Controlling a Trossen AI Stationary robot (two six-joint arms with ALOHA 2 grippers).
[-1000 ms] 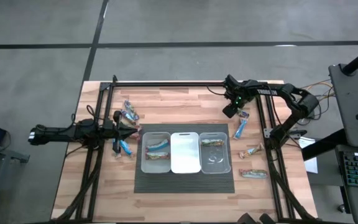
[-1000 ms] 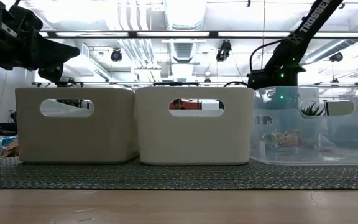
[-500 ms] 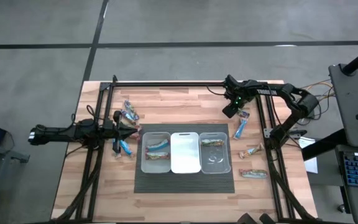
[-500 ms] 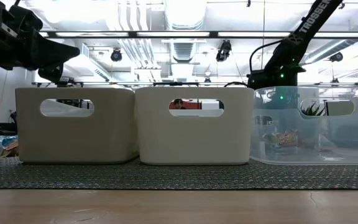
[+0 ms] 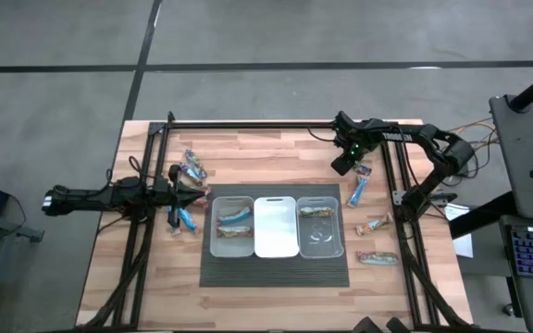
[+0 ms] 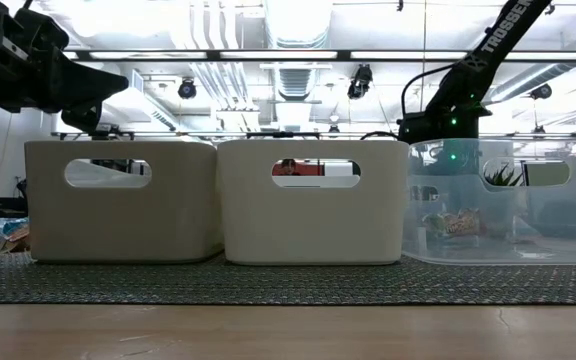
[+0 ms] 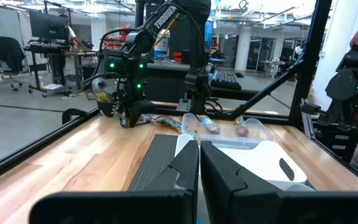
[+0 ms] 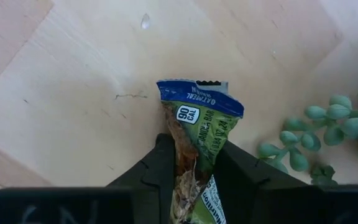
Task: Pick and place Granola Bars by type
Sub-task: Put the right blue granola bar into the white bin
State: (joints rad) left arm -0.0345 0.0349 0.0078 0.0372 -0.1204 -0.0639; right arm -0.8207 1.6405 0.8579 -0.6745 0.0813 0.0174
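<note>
Seen from the right wrist, a granola bar (image 8: 197, 134) stands pinched between the right gripper's (image 8: 194, 171) two dark fingers (image 8: 157, 168), its free end sticking out past the fingertips over the bare wood table (image 8: 73, 81). The wrapper is green with a blue top band, a white seam edge and a round white calorie mark; it creases and narrows where the fingers squeeze it. The fingers are drawn in narrow, one on each side of the bar, holding it. A green leafy plant (image 8: 328, 124) lies just beside it.

From above, the right gripper (image 5: 343, 159) hangs over the table's far right part, behind the three bins (image 5: 277, 225) on the dark mat (image 5: 276, 270). Loose bars (image 5: 359, 191) lie on the wood to the right of the bins, others (image 5: 192, 168) to the left near the left gripper (image 5: 192, 196), and the left bin holds a few (image 5: 233, 220).

The left gripper hovers beside the left bin, its fingers (image 7: 185, 171) pressed together with nothing between them.
</note>
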